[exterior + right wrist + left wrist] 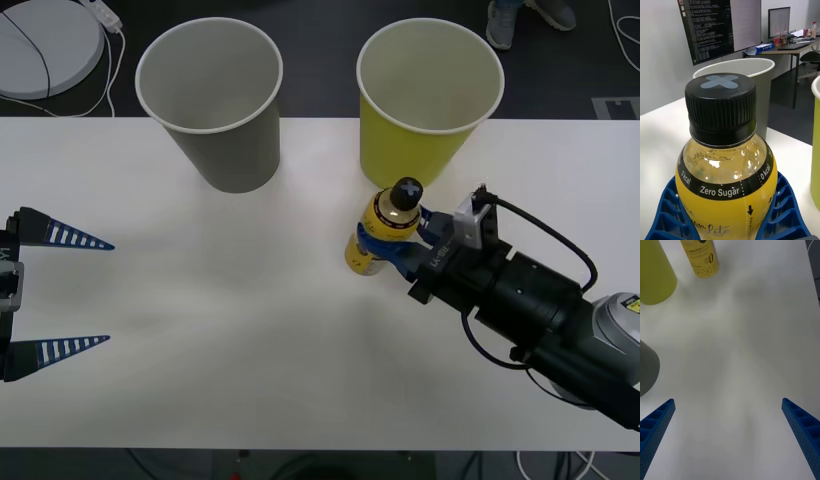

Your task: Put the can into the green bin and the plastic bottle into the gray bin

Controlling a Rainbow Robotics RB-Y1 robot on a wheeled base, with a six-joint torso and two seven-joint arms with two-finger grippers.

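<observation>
The plastic bottle (385,225), yellow with a black cap, is held up above the white table (250,380) just in front of the green bin (430,150). My right gripper (402,246) is shut on the bottle's body, with a blue finger pressed against each side (726,180). The gray bin (230,150) stands upright to the left of the green one, and its rim shows behind the bottle cap (752,69). My left gripper (110,292) hovers open over the table's left side, holding nothing (728,403). The can is out of view.
Both bins stand along the table's far edge. A round white device (45,45) with a cable lies on the floor beyond the far left corner. Bare tabletop stretches between my two grippers. The left wrist view catches the bottle's base (703,260) beside the green bin (655,273).
</observation>
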